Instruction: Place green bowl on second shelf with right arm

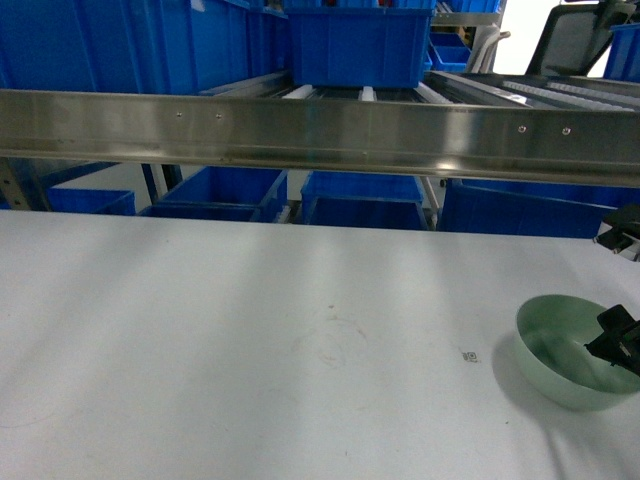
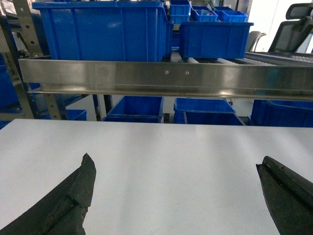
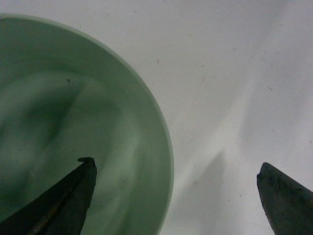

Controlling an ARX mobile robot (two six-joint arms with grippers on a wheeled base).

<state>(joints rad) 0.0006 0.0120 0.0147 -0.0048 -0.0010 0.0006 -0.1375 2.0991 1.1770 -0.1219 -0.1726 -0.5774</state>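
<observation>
White worktop (image 1: pixel 250 330), matte, bare across its left and middle apart from faint scuffs. Left gripper (image 2: pixel 178 196) hangs above it with fingers spread wide, holding nothing, facing the steel shelf rail (image 2: pixel 161 78) and the blue totes (image 2: pixel 105 29) beyond.

The green bowl (image 1: pixel 572 350) sits upright on the worktop at the near right, close to the right edge of the head view. Right gripper (image 3: pixel 176 196) is at its rim: fingers spread, one finger (image 3: pixel 68 196) inside the bowl, the other (image 3: pixel 288 200) outside over the worktop, so the bowl's wall lies between them. Not pinched yet, as far as the wrist view shows.

Risks, as judgement:
- Wall is smooth and sloping; a shallow pinch could squeeze the rim up and out of the fingers.
- A one-sided rim hold may let the bowl tilt or swing on the lift.
- The steel rail runs across in front of the shelf; a hanging bowl could clip it on the way in.
</observation>
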